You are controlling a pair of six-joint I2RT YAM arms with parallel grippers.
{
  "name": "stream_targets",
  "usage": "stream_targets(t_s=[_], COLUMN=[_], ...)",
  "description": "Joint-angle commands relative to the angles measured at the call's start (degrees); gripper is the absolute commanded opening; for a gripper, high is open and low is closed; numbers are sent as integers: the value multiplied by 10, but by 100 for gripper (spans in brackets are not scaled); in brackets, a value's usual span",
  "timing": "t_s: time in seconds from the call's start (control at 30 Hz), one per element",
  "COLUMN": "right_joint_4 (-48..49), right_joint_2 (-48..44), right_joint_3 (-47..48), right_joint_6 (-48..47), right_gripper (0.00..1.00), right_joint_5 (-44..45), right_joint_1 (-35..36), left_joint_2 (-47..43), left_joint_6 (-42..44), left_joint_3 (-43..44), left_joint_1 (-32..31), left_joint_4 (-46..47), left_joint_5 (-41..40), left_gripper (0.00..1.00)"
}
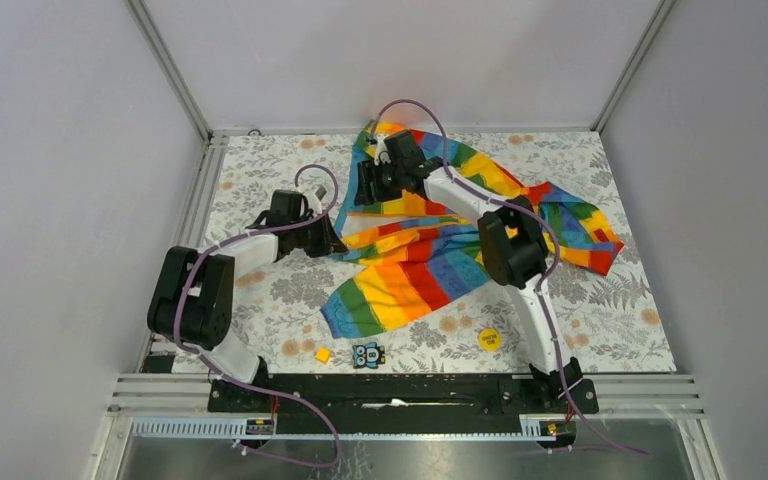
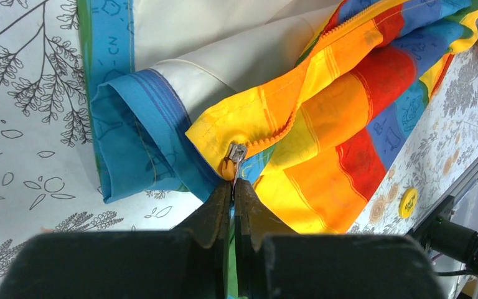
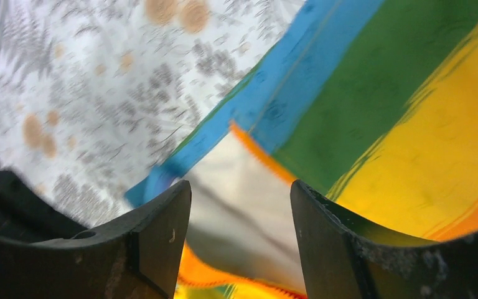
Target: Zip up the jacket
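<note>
The rainbow-striped jacket [image 1: 430, 255] lies crumpled across the middle and back of the table, with its white lining showing in the left wrist view [image 2: 224, 56]. My left gripper [image 1: 336, 243] is at the jacket's left edge. In the left wrist view its jaws [image 2: 233, 184] are shut on the pull just below the metal zipper slider [image 2: 234, 154], at the bottom end of the orange zipper strip [image 2: 299, 103]. My right gripper [image 1: 370, 185] hovers open over the jacket's far end. Its jaws [image 3: 241, 193] stand wide apart above white lining and the orange zipper edge [image 3: 255, 152], holding nothing.
A yellow round disc [image 1: 489, 339], a small yellow cube [image 1: 323, 354] and a small patterned card [image 1: 368, 355] lie near the table's front edge. The floral cloth [image 1: 260, 170] covers the table. Grey walls close in the left, back and right sides.
</note>
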Motion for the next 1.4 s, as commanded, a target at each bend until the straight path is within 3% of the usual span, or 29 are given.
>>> stream_targets(t_s=[0.0,0.2,0.33,0.5,0.6,0.87,1.0,1.07,1.2,1.37], right_joint_4=[2,-36,-42,-38,-39,-40,-52,-61,-63,-62], right_joint_2=[28,76,97,134,138,153,165,173,173,167], right_joint_3=[88,200,232,254,246,231,233,240,233,215], right_joint_6=[-15,-38,-36,-45,-95,-140,-179,-183,-160,-147], right_gripper=[67,74,74,60,58,59,60,58,44,46], right_joint_5=[109,164,132,10,-3,29,89,131,160,175], right_joint_1=[-11,-29,-37,-29,-12,14,37,45,51,60], left_joint_2=[10,16,19,42,56,65,62,61,63,65], left_joint_6=[-14,3,9,3,-1,-4,-9,-8,-6,-6], left_joint_3=[35,49,54,66,75,68,62,63,63,65], left_joint_1=[0,-2,-5,-5,-5,-5,-5,-5,-5,-5], left_joint_4=[17,-12,-25,-40,-51,-44,-35,-36,-37,-38], left_joint_5=[9,3,-1,-7,-13,-40,-38,-40,-40,-39], left_gripper=[0,0,0,0,0,0,0,0,0,0])
